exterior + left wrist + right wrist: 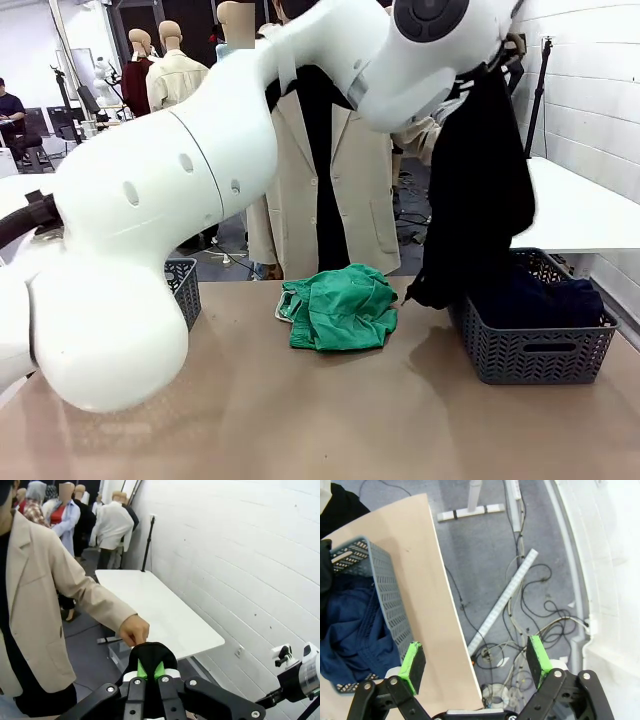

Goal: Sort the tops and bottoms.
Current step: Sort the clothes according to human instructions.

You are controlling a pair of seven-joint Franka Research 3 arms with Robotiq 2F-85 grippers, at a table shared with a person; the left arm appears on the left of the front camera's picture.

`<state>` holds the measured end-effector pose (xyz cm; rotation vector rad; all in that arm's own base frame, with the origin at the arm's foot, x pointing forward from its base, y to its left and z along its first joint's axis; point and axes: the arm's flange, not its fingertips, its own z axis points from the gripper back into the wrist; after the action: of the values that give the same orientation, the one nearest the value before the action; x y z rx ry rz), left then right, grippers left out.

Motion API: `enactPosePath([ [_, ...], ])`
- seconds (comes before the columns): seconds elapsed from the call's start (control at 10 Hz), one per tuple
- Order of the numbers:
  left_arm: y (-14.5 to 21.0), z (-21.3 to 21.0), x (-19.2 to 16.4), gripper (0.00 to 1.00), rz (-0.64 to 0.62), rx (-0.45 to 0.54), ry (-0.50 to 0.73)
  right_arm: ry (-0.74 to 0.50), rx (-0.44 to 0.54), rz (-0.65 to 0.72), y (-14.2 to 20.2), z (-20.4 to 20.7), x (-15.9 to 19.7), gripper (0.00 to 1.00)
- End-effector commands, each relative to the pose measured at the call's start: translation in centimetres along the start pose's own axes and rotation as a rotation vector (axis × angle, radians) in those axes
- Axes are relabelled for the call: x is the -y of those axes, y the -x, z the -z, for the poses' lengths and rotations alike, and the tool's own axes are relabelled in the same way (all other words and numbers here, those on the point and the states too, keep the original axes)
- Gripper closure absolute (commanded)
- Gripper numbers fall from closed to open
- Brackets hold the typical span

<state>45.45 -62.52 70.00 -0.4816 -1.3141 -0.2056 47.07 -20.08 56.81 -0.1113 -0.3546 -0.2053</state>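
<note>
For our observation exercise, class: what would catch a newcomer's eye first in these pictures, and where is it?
The huge white left arm spans the front view, its tool shut on a black garment that hangs by the grey basket at right. Bright green shorts lie crumpled mid-table.

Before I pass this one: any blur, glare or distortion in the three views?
Front view: the left arm, close to the lens, looms oversized; the shorts are sharp and evenly lit. Left wrist view: the white wall is bright, not blown out; the person's hand is crisp. Right wrist view: wide-angle bending curves the wall's foot; the basket is sharp.
</note>
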Motion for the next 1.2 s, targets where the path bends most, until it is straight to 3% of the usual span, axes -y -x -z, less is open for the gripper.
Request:
enactPosePath([
  [0.0,0.0,-0.3,0.3,1.00,0.008,0.020,0.007,0.010,-0.001,-0.014,0.1,0.0,0.0,0.00],
  [0.4,-0.1,-0.1,0.1,1.00,0.010,0.008,-0.005,0.010,-0.001,-0.014,0.1,0.0,0.0,0.00],
  [0.6,1.9,3.6,0.6,1.00,0.104,-0.027,0.187,0.010,-0.001,-0.014,0.1,0.0,0.0,0.00],
  [0.9,6.1,10.7,2.2,1.00,0.022,-0.060,0.482,0.010,-0.001,-0.014,0.1,0.0,0.0,0.00],
  [1.1,12.1,15.1,2.0,1.00,-0.085,-0.233,0.513,0.010,-0.001,-0.014,0.1,0.0,0.0,0.00],
])
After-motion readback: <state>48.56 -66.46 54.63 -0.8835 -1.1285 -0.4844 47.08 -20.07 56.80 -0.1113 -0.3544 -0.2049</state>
